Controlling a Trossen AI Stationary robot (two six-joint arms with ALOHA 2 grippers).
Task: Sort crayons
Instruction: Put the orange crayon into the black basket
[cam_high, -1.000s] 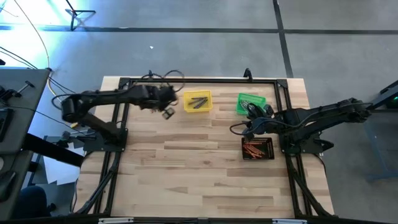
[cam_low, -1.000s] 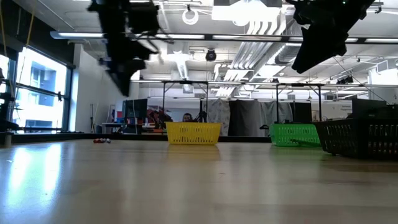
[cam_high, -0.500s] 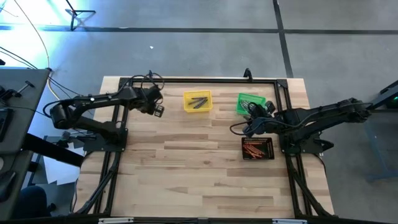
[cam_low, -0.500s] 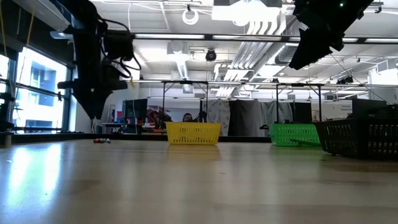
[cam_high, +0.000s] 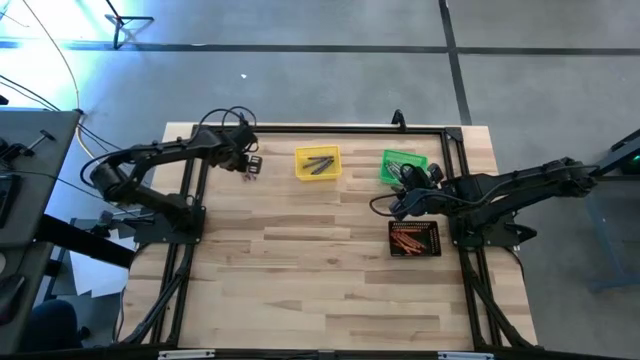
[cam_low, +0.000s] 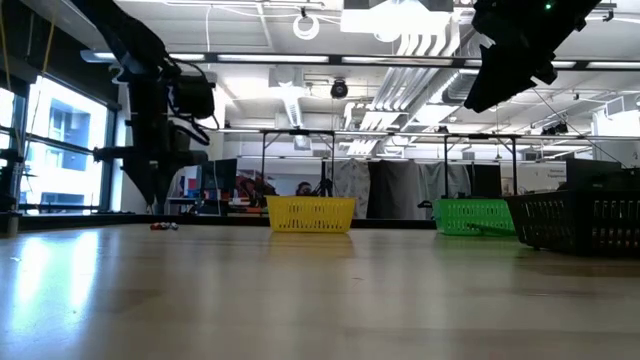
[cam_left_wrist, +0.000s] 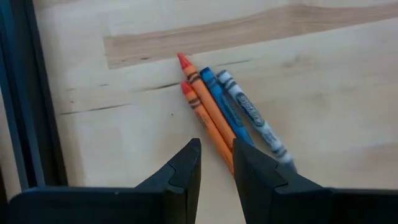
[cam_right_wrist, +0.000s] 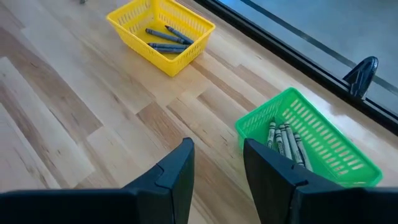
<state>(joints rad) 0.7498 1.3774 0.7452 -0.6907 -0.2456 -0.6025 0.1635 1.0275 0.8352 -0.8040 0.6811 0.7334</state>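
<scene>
Several loose crayons lie side by side on the wood near the table's far left: two orange-red (cam_left_wrist: 202, 115), one blue (cam_left_wrist: 225, 109) and one grey (cam_left_wrist: 255, 118). They also show in the low view (cam_low: 165, 226). My left gripper (cam_left_wrist: 216, 146) is open and narrow-gapped, pointing down just above their near ends (cam_high: 252, 166). My right gripper (cam_right_wrist: 217, 146) is open and empty, hovering high between the green bin (cam_high: 402, 165) and the black bin (cam_high: 414, 238).
The yellow bin (cam_right_wrist: 163, 34) holds blue-grey crayons, the green bin (cam_right_wrist: 311, 140) holds grey ones, and the black bin holds orange-red ones. A black frame rail (cam_left_wrist: 15, 99) runs close beside the loose crayons. Bare wood lies toward the near edge (cam_high: 320, 290).
My left gripper has gone from beside the yellow bin toward the table's left edge and down, and now hangs low over the loose crayons. The crayons have not moved.
</scene>
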